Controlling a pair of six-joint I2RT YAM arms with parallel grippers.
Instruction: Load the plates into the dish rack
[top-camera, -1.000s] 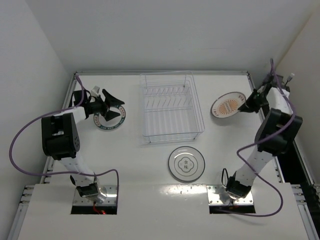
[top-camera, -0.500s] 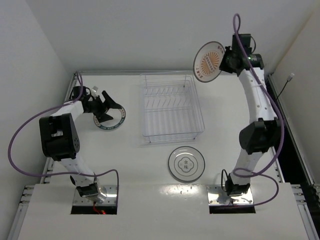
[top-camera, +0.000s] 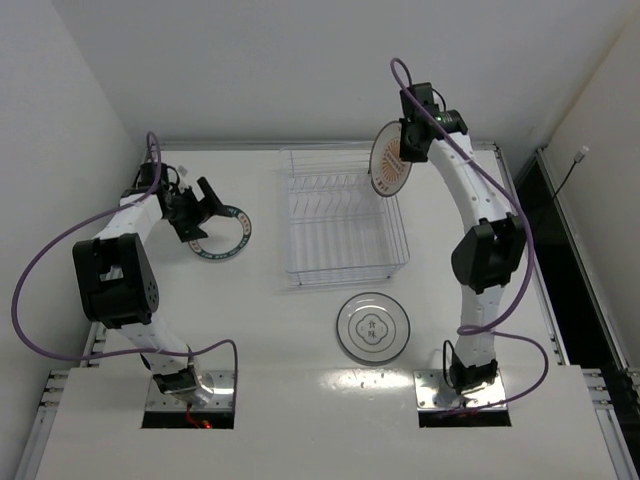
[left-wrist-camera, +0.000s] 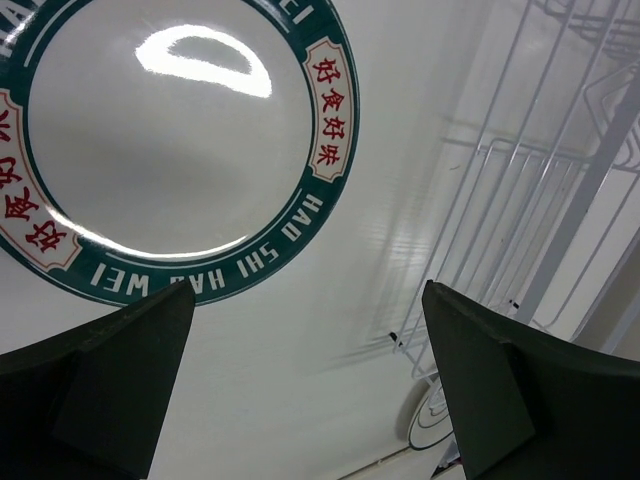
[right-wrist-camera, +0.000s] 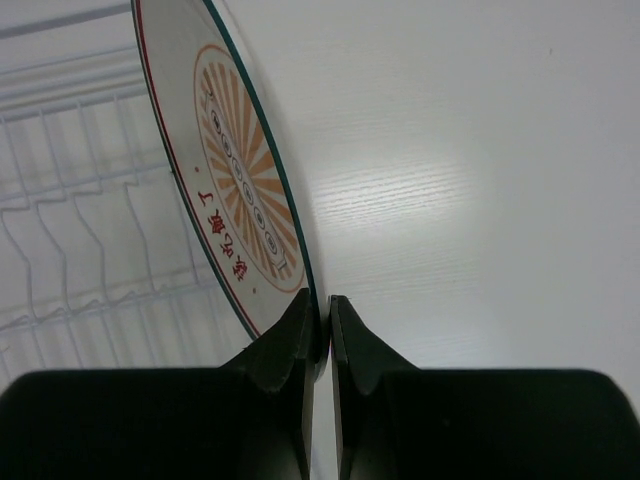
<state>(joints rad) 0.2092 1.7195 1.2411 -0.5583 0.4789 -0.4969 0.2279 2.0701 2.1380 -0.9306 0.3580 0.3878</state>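
Left gripper (top-camera: 203, 207): jaws wide apart and holding nothing. It hangs over the table at the far left edge of the green plate.
Green plate (top-camera: 224, 238): flat on the table, left of the rack. In the wrist view it lies ahead of the fingers, not between them.
Rack (top-camera: 345, 271): in the middle of the table, with no plate inside. The upright tines stand in its far half.
Grey plate (top-camera: 373, 327): flat on the table, just before the near side of the rack. No gripper is close to it.
Orange plate (right-wrist-camera: 235, 190): in the air, on its edge and a little tilted, over the far right corner of the rack. Its painted face shows to the top camera.
Right gripper (right-wrist-camera: 321, 318): closed tight on the rim of the orange plate. In the top view it grips at the upper right of the rim.
Relation for the coming move: the tines are below the orange plate and to its left, so we judge it must go down and a little left.
Not clear: we cannot tell whether the plane of the plate already agrees with the gaps between the tines.
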